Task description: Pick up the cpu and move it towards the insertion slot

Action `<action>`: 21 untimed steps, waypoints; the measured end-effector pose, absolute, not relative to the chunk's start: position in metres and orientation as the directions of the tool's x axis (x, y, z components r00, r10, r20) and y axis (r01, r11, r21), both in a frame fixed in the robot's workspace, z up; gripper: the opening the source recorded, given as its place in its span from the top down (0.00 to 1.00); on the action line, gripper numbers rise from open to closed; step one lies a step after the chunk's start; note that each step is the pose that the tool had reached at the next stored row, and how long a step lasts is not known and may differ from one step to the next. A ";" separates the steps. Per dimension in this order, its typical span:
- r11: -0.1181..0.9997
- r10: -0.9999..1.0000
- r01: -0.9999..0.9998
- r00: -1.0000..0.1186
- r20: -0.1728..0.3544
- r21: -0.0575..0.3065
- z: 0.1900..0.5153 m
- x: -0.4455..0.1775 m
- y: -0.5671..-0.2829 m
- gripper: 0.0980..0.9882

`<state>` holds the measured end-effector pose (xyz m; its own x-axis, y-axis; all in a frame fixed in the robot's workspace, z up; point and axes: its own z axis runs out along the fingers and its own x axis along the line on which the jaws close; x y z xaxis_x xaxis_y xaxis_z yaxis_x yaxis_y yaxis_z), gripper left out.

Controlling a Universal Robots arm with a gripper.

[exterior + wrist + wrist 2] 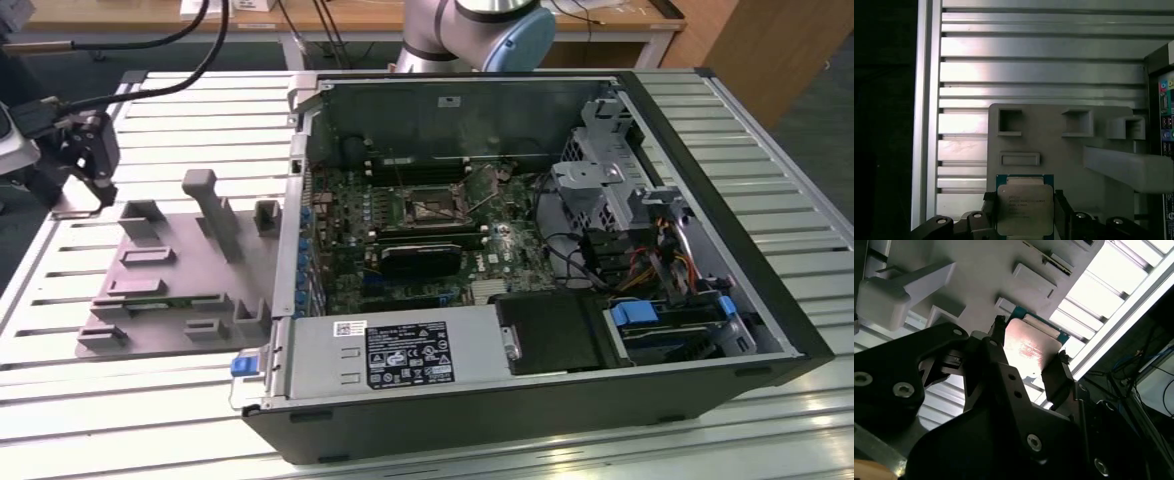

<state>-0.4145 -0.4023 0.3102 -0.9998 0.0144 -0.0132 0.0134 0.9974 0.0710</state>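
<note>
We find the gripper (1024, 202) closed on the cpu (1025, 216), a finger against each of two opposite edges, beside the grey fixture plate (1054, 150). In the exterior view, the insertion slot (430, 207) lies well apart, inside the open computer case (534, 420).

arm (481, 25) extended toward exterior view's left | gripper (1030, 342) pointing down | jaws apparently clamped on cpu (1025, 216) edges

Shiny metal cpu (1025, 210) (matt plastic plate (1054, 152))
</note>
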 end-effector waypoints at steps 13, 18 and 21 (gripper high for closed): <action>0.997 0.014 0.013 -1.000 -0.015 0.071 0.334 -0.414 -0.402 0.50; 0.997 0.014 0.013 -1.000 -0.015 0.071 0.344 -0.414 -0.402 0.50; 0.997 0.014 0.013 -1.000 -0.015 0.071 0.350 -0.414 -0.402 0.50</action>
<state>-0.4145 -0.4023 0.3496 -0.9998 0.0144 -0.0150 0.0133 0.9974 0.0710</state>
